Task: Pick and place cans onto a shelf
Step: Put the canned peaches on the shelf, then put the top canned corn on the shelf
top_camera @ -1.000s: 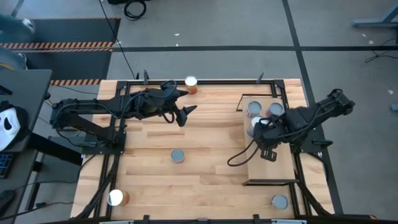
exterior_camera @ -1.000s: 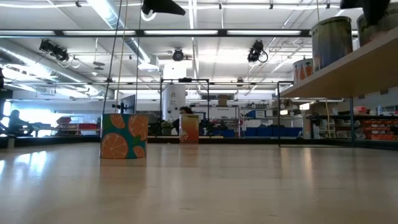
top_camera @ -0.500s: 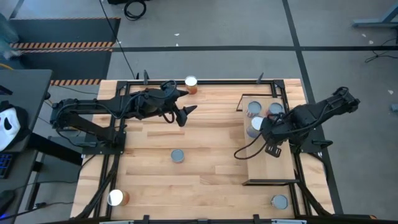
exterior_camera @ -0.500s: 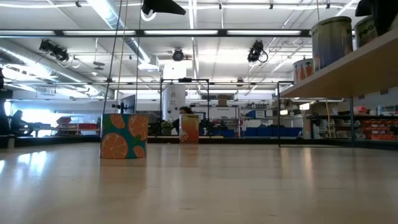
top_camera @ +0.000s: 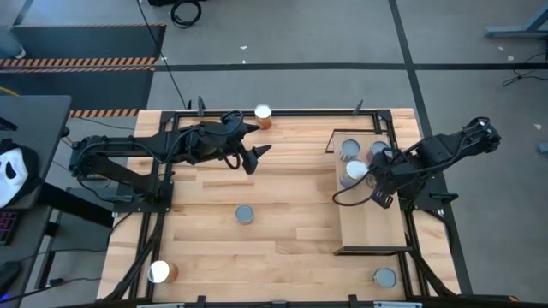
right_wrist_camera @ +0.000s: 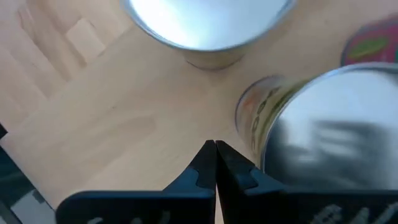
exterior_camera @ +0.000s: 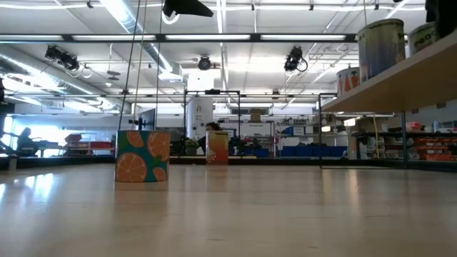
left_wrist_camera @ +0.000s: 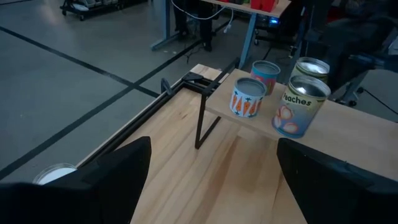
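The shelf [top_camera: 372,224] stands at the table's right, and a group of cans [top_camera: 355,169] stands on its far end. They also show in the left wrist view [left_wrist_camera: 298,106] and the low view [exterior_camera: 380,41]. Other cans stand on the tabletop: a white-topped one at the far edge [top_camera: 263,115], a grey-topped one mid-table [top_camera: 245,213], one near left [top_camera: 158,272] and one near right [top_camera: 384,277]. My right gripper [right_wrist_camera: 216,149] is shut and empty above the shelf board, beside the cans [top_camera: 383,197]. My left gripper [top_camera: 254,139] is open and empty near the far-edge can.
A black metal frame [top_camera: 282,111] runs around the tabletop's edges. A cable [top_camera: 342,198] loops from my right arm over the shelf. Bare planks [top_camera: 291,184] lie between the two arms. The room's floor lies beyond the far edge.
My right gripper has drawn back over the shelf toward the table's right and far edges, away from the white-topped can. In the low view it has slid aside and a can on the shelf looks farther back. That can has shifted; the others have stayed where they were.
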